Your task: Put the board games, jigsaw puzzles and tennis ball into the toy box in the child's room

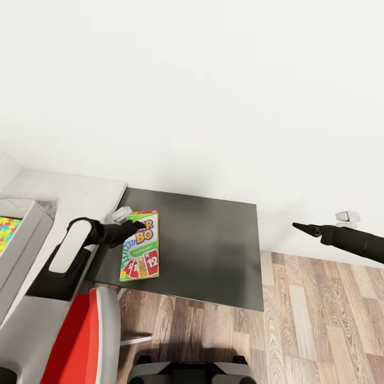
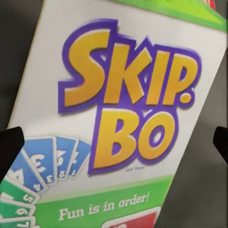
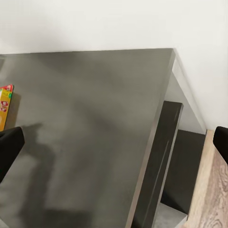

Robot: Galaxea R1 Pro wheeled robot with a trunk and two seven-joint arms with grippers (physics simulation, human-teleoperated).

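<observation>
Retrieval of the green-white-red flat "SKIP-BO" card-game box with yellow lettering [image 1: 141, 246] looks like the step in hand. The box lies flat on the lower dark grey worktop [image 1: 213, 250], towards that surface's left end, one long edge running along the side nearest the higher, light grey worktop [image 1: 64, 192].

The left tool [image 1: 140, 224] hangs over the upper part of the box. In the left wrist view its black fingertips [image 2: 10, 145] stand wide apart, one on either side of the printed lid [image 2: 128, 109], and nothing is held between them. How close they are to the lid I cannot tell; nothing suggests a grip has been taken.

The right tool [image 1: 296, 226] is held out over the wood-plank floor [image 1: 320, 320], well apart from the box. Its wrist view looks across the bare dark surface with both fingertips at the picture's edges, spread and holding nothing.

The shallow light grey toy box with sloping sides [image 1: 24, 240] sits at the far left on the higher worktop, with a bright multicolour jigsaw-patterned box [image 1: 6, 230] inside it.

In my judgement the next move calls for lowering the left tool until its fingers bracket the box. A thin flat lid offers little purchase, so gripping across the narrow width or working at an edge seems wiser. Then comes a lift and a carry leftward over the tray's rim.
</observation>
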